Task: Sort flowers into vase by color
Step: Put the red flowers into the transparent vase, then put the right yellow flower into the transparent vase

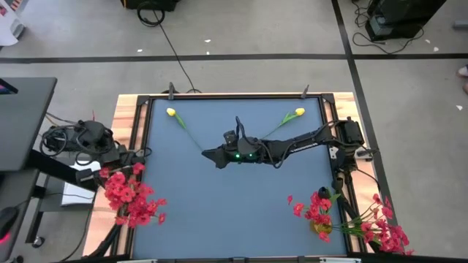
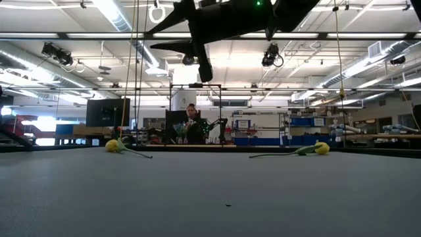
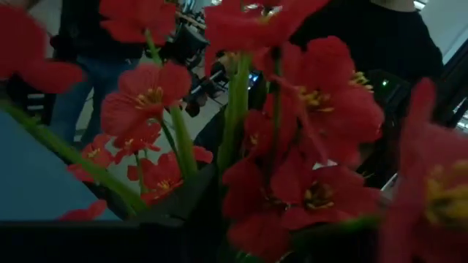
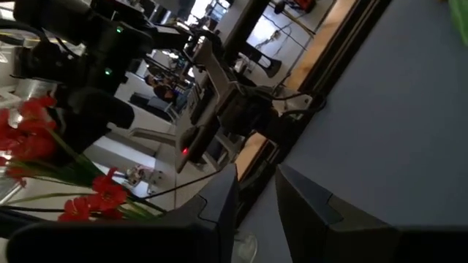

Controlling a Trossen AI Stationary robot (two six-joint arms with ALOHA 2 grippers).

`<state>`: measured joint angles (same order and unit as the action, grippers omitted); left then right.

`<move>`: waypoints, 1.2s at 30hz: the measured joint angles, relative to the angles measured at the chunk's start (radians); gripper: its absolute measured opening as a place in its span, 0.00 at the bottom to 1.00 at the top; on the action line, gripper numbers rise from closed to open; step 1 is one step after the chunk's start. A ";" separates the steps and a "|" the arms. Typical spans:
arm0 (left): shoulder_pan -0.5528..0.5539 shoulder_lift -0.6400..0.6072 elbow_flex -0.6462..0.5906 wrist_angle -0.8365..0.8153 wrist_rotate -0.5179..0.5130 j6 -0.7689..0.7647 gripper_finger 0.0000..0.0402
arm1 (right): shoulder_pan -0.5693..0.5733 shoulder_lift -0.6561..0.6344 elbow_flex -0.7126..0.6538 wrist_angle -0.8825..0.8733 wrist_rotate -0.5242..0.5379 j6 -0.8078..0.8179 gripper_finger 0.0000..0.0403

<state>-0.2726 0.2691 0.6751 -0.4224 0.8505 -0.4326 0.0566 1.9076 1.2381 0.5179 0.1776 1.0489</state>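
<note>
Two yellow tulips lie on the dark mat near the far edge, the left tulip (image 1: 170, 112) (image 2: 114, 145) and the right tulip (image 1: 298, 112) (image 2: 321, 148), their stalks running toward the middle. My right gripper (image 1: 207, 154) (image 2: 159, 36) (image 4: 256, 197) hangs open and empty high over the table's middle, above the left tulip's stalk end. My left gripper sits at the table's left edge with a bunch of red flowers (image 1: 131, 193) (image 3: 292, 131) filling its wrist view. More red flowers (image 1: 318, 208) lie at the near right corner. My left gripper is partly open by the red bunch's green stalks (image 3: 183, 157), holding nothing. The blossoms stand out beyond the fingers.
A yellowish vessel (image 1: 322, 228) lies among the red flowers at the near right corner, with another red bunch (image 1: 382, 228) over the table's right edge. A wooden frame (image 1: 124, 117) borders the mat. A person (image 2: 191, 122) sits beyond the far edge.
</note>
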 joint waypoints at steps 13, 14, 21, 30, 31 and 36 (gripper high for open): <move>0.000 0.033 0.002 -0.059 0.012 -0.105 0.70 | -0.002 0.000 0.000 -0.125 -0.061 0.033 0.26; 0.000 0.034 0.002 -0.063 0.019 -0.106 0.72 | -0.002 0.000 0.000 -0.130 -0.068 0.033 0.26; 0.000 0.048 0.047 -0.058 0.109 -0.164 0.86 | -0.006 0.000 0.000 -0.132 -0.106 0.028 0.26; 0.000 0.047 0.183 -0.060 -0.035 -0.037 0.87 | -0.014 0.000 0.000 -0.150 -0.059 0.063 0.26; 0.001 0.047 0.201 -0.066 -0.098 -0.018 0.87 | -0.014 0.000 0.000 -0.165 -0.034 0.080 0.26; 0.001 0.047 0.298 -0.135 -0.441 0.050 0.87 | -0.015 0.000 0.000 -0.236 0.070 0.093 0.26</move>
<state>-0.2716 0.3161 0.9730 -0.5575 0.4093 -0.3827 0.0413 1.9076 1.2381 0.2818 0.2478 1.1416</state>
